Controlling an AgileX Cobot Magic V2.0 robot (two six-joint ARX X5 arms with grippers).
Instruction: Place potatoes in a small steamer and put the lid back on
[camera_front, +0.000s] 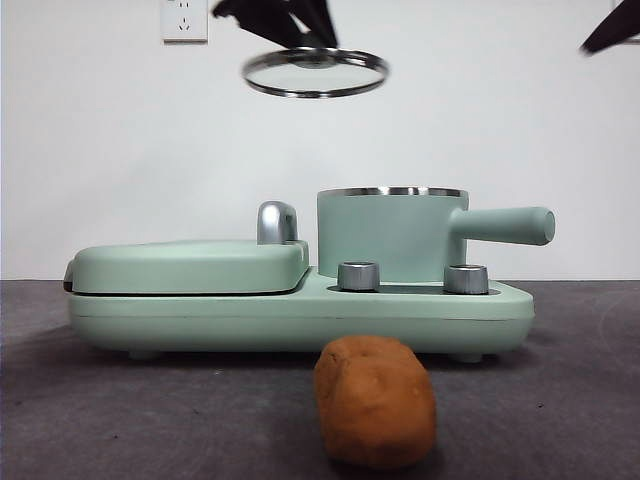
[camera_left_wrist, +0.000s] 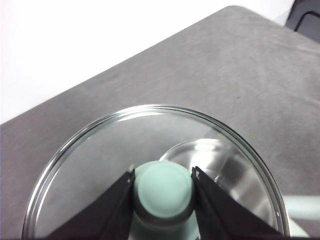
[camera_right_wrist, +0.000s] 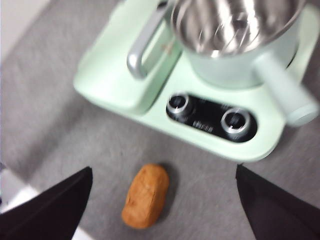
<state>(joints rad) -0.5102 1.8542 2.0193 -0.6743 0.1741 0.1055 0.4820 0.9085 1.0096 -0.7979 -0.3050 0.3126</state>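
Taking the small steamer (camera_front: 392, 235) as my landmark and starting on its left: the flat green griddle cover (camera_front: 190, 266) with its chrome handle (camera_front: 277, 222) lies just beside it on the same mint-green cooker base (camera_front: 300, 318), which stands on the grey counter (camera_front: 120, 420). Above the steamer and a little to its left, my left gripper (camera_left_wrist: 163, 186) holds the lid (camera_front: 314, 72) in the air, well clear of the steamer's steel rim; the jaws are pinched on the lid's mint-green knob (camera_left_wrist: 164, 190), one on each side, and the glass disc hangs roughly level beneath them. Through the glass in my left wrist view I see part of the steamer's shiny steel inside (camera_left_wrist: 220, 165) below. The steamer itself sits uncovered on the base, its stick handle (camera_front: 505, 225) pointing away to the right, with two steel dials (camera_front: 358, 276) on the base just in front of it. The potato (camera_front: 376, 402) lies on the counter in front of the base, well apart from the steamer and outside it. My right gripper (camera_right_wrist: 162, 200) hangs high up and off to the right with its jaws spread wide, the potato well away from them and only seen between them in my right wrist view, nearer one jaw and touching neither.
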